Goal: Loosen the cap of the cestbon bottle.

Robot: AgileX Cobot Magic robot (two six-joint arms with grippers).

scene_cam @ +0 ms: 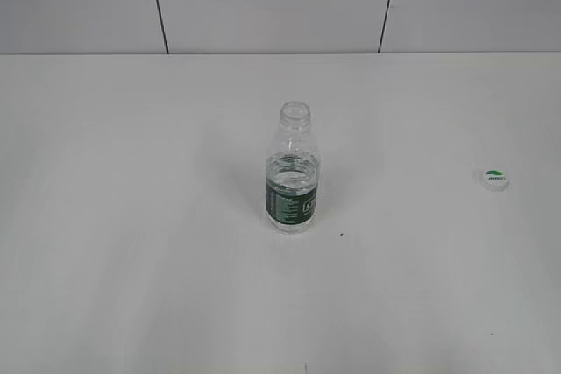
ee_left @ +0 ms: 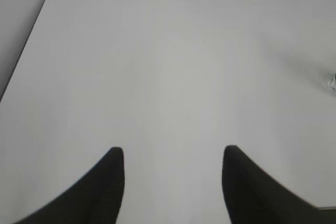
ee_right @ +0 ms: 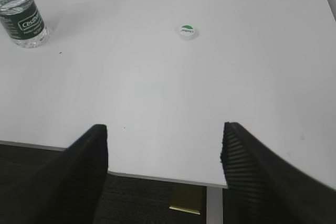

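Observation:
The cestbon bottle [scene_cam: 293,179] stands upright in the middle of the white table, clear with a dark green label band, its threaded neck bare. It also shows in the right wrist view [ee_right: 23,17] at the top left. The cap [scene_cam: 495,179], white with a green patch, lies on the table far to the bottle's right, and shows in the right wrist view [ee_right: 186,32]. My left gripper [ee_left: 172,153] is open and empty over bare table. My right gripper [ee_right: 165,129] is open and empty above the table's front edge, well short of the cap. Neither gripper shows in the exterior view.
The white table [scene_cam: 131,216] ends at a grey panelled wall [scene_cam: 263,2] behind. Its front edge and dark floor [ee_right: 131,203] show in the right wrist view. A sliver of the bottle sits at the right edge of the left wrist view [ee_left: 332,82].

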